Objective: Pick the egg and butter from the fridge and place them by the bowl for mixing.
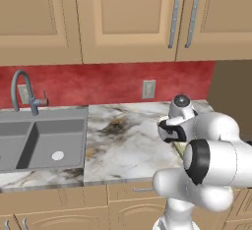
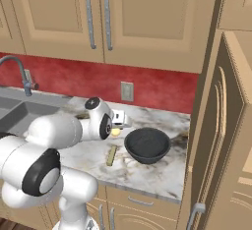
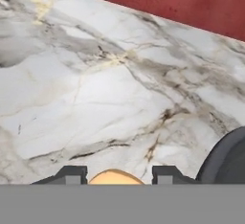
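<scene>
Simulated kitchen, marble counter (image 2: 147,175) under tan wall cabinets (image 2: 123,17). The black bowl (image 2: 147,145) stands toward the counter's right end, near the tall side cabinet (image 2: 221,140), and I see nothing inside it. At the counter's left end the grey sink (image 1: 42,138) is sunk in, its basins bare apart from the drain. The butter (image 2: 111,155) lies flat just left of the bowl, toward the front edge. My end effector (image 3: 119,174) hangs over the counter just left of the bowl; its fingers (image 3: 72,174) are partly closed with the egg (image 3: 116,177) between them. Between sink and bowl I have a broad bare stretch of marble, bounded behind by the red backsplash (image 1: 108,81) with its outlet (image 1: 148,89).
</scene>
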Robot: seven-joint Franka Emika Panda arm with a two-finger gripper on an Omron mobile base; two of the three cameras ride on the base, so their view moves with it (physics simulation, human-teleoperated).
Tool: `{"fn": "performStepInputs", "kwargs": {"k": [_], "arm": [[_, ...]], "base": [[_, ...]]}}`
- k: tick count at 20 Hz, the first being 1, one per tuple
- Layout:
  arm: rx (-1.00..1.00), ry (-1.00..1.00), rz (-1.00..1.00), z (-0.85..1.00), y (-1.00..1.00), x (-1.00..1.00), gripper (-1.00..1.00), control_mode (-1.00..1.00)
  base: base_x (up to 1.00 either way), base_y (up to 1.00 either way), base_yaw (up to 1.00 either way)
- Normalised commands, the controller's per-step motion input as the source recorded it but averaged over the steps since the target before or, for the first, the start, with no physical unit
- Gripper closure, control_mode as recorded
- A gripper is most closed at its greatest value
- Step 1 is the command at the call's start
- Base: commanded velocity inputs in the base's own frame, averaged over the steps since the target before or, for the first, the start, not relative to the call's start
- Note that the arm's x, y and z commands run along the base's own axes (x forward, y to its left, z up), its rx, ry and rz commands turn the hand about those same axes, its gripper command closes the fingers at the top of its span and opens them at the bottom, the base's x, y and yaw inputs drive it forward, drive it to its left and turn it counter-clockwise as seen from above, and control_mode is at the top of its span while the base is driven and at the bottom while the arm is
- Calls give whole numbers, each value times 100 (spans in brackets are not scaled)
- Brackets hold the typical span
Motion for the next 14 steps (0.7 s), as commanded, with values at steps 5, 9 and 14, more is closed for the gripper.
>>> {"fn": "performStepInputs", "kwargs": {"k": [5,9,14], "arm": [[-2,1,0,-15,0,10,-100,-100],[0,0,0,8,0,-5,-100,-100],[2,-14,0,91,15,-82,-100,-100]], "base": [[0,0,0],[0,0,0],[0,0,0]]}}
